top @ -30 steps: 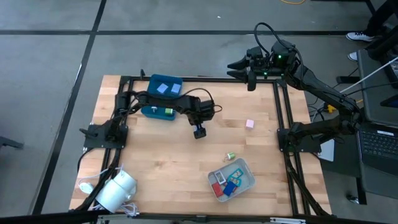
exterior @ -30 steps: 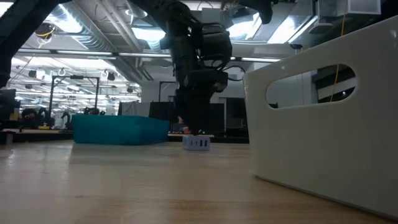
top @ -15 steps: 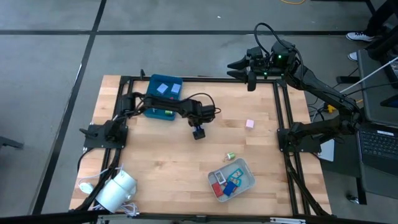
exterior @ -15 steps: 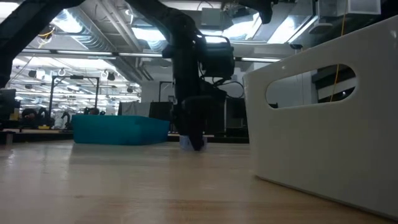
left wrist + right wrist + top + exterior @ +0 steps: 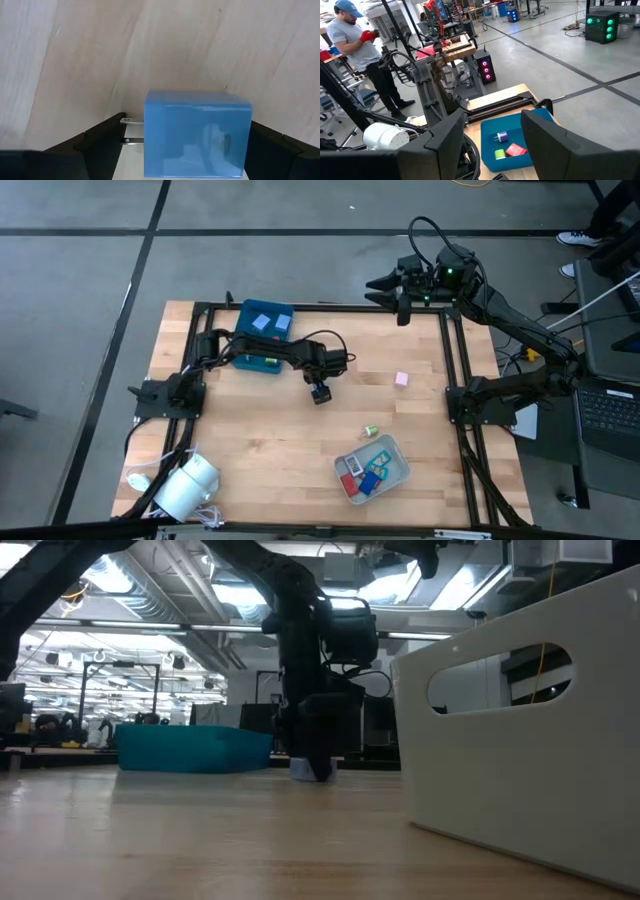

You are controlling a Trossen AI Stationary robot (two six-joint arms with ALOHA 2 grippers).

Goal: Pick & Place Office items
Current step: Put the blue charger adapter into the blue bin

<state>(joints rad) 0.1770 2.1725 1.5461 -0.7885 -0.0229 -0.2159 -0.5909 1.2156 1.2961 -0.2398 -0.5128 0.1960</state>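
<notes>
- We found the left tool [image 5: 320,392] down at the middle of the table [image 5: 260,450], its fingers [image 5: 102,145] spread to either side of a light blue block [image 5: 197,134]; no squeeze on it that we could see.
- The block sat flat on the wood, right of the teal tray [image 5: 262,337] and well apart from the grey tray [image 5: 371,467] at the near right.
- We judged it light and rigid: smooth glossy faces with crisp edges, likely slippery plastic, unlikely to deform.
- Best hold, in our view: the two opposite side faces, low and centred, so it would not twist out.
- Other items lay loose: a pink block [image 5: 401,379] to the right, a small green piece [image 5: 369,430] near the grey tray.
- The right tool [image 5: 385,285] waited beyond the far right corner, raised off the table, fingers parted and empty.
</notes>
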